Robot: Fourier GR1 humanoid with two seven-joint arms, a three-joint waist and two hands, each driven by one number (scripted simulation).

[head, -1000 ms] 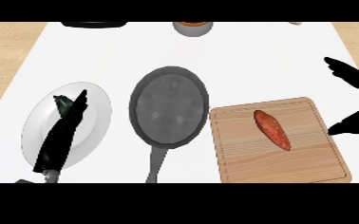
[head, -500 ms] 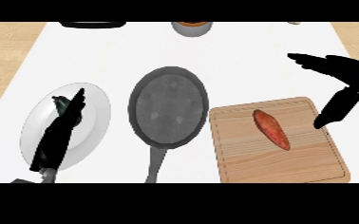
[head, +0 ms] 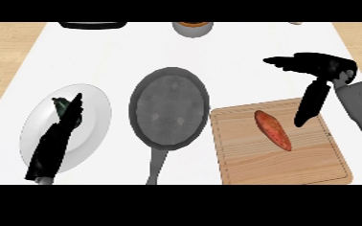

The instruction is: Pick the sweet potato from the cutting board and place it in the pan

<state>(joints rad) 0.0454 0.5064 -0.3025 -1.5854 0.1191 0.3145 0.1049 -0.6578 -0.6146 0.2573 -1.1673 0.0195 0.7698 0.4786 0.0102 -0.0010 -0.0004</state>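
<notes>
Two robot hands are showing: right robot hand [head: 320,79] hovering spread beside the potato [head: 273,129]; left robot hand [head: 58,136] lying straight-fingered over the plate [head: 97,106].

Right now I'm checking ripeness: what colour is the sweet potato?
Orange-red, in the head view: sweet potato.

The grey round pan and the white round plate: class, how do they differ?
The grey round pan is dark, has a long handle and holds nothing; the white round plate is pale, has no handle, and has a dark green thing on it. Both lie flat on the white counter.
</notes>
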